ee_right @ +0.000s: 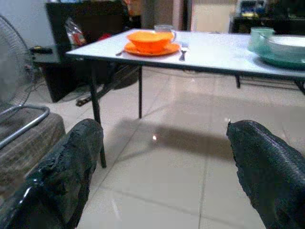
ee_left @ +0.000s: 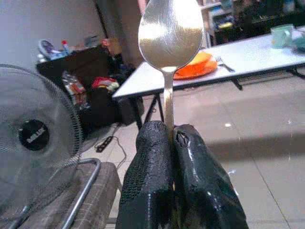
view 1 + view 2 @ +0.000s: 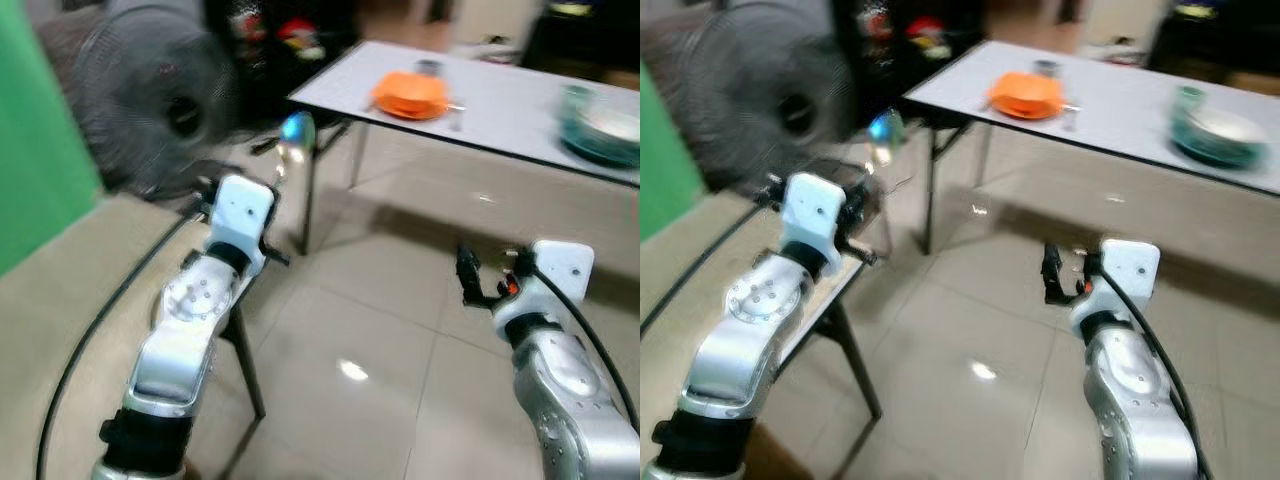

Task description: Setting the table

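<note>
My left gripper (image 2: 171, 136) is shut on the handle of a metal spoon (image 2: 170, 33), whose bowl stands up beyond the fingertips; the spoon (image 3: 296, 133) shows blurred ahead of the left arm. A white table (image 3: 500, 100) stands further ahead. On it sits an orange bowl on an orange plate (image 3: 410, 93) with a fork (image 1: 183, 49) beside it and a glass (image 3: 428, 68) behind. At the table's right are a teal plate with a white bowl (image 3: 602, 125) and a teal mug (image 1: 259, 38). My right gripper (image 1: 162, 157) is open and holds nothing, high over the floor (image 3: 340, 330).
A standing fan (image 3: 150, 95) is at the left, above a cushioned metal-framed seat (image 2: 71, 191). A green panel (image 3: 35, 140) is at the far left. Dark shelving with clutter (image 2: 90, 71) stands behind the table's left end. Tiled floor lies between me and the table.
</note>
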Robot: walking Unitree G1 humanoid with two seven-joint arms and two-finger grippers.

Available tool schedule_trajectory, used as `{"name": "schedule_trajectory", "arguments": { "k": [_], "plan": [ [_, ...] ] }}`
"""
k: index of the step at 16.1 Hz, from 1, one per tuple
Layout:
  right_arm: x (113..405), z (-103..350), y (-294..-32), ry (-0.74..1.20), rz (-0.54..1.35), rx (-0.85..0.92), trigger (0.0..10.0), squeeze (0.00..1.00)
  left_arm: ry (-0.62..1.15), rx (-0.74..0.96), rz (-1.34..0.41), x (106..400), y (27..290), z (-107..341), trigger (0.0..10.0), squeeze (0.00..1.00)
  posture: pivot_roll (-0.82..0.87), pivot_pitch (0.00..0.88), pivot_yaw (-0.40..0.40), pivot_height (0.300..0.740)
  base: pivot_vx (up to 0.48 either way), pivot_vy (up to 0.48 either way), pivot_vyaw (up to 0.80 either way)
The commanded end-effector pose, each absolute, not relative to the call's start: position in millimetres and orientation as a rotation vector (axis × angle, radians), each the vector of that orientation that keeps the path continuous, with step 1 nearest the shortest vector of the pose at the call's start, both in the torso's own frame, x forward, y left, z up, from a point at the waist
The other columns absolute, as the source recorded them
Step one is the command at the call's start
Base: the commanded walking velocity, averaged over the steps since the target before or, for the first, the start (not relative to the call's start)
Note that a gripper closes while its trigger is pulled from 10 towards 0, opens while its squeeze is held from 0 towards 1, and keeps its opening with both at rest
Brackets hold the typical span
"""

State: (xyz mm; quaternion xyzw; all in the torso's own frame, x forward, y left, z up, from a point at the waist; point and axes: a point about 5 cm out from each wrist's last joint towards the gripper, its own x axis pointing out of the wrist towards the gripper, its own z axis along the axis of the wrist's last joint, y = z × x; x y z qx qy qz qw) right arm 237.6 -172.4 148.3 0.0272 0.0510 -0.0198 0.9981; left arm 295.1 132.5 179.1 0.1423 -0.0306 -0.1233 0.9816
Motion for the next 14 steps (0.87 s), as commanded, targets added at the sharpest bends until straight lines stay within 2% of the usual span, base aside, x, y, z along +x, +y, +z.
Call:
{"name": "schedule_trajectory", "arguments": {
  "k": [1, 3, 5, 7, 12, 14],
  "plan": [
    [236.9, 151.8, -178.0, 0.084, -0.056, 0.037, 10.0, 0.00, -0.071, 0.253, -0.230, 295.2, 131.2, 179.7, 10.0, 0.00, 0.03, 0.000, -0.036, 0.740, 0.000, 0.000, -0.79],
    [237.2, 153.1, -179.2, 0.073, -0.061, 0.030, 10.0, 0.00, -0.078, 0.227, -0.206, 296.1, 134.4, 181.3, 10.0, 0.00, 0.03, 0.000, -0.039, 0.740, 0.000, 0.000, -0.66],
    [238.7, 155.5, -180.4, 0.051, -0.063, -0.013, 10.0, 0.00, -0.100, 0.261, -0.202, 297.8, 136.7, 182.2, 10.0, 0.00, 0.03, 0.000, -0.043, 0.740, 0.000, 0.000, 0.00],
    [239.6, 153.5, -180.2, 0.070, -0.065, 0.025, 10.0, 0.00, -0.115, 0.240, -0.189, 296.9, 137.9, 184.4, 10.0, 0.00, 0.03, 0.000, -0.044, 0.740, 0.000, 0.000, -0.62],
    [240.9, 154.6, -184.2, 0.060, -0.079, 0.021, 10.0, 0.00, -0.116, 0.241, -0.222, 295.6, 135.0, 183.0, 10.0, 0.00, 0.03, 0.000, -0.046, 0.740, 0.265, 0.000, -0.78],
    [240.9, 155.0, -185.8, 0.055, -0.093, 0.000, 10.0, 0.00, -0.116, 0.247, -0.233, 295.9, 133.3, 182.3, 10.0, 0.00, 0.03, 0.000, -0.043, 0.740, 0.285, 0.000, -0.41]
  ]
}}
